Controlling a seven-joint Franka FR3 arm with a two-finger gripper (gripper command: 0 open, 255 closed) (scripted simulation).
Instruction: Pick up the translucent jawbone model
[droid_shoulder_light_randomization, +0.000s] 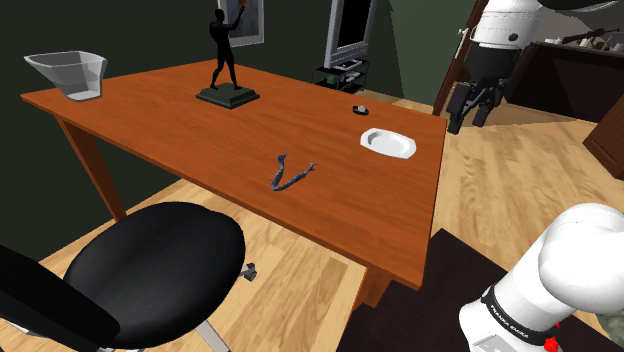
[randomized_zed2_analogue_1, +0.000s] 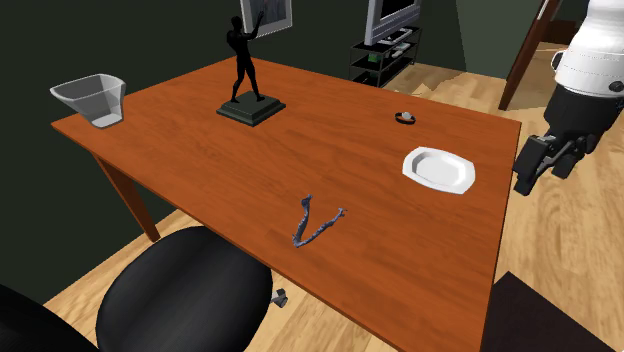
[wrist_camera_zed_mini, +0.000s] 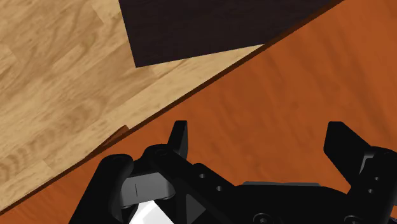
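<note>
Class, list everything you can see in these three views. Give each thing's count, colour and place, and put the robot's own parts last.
table: 1, orange-brown, middle of both exterior views
jawbone: 1, blue-grey, on the table near the chair-side edge
statue: 1, black, on the table's far side
cup: 1, clear grey, table corner at the shoulder view's left
plate: 1, white, on the table at the gripper's end
small object: 1, dark, on the table beyond the plate
chair: 1, black, before the table
screen: 1, dark-framed, background
floor: 1, light wood
rug: 1, dark, on the floor
arm: 1, white
gripper: 1, black, open, above the table's edge near the plate
</note>
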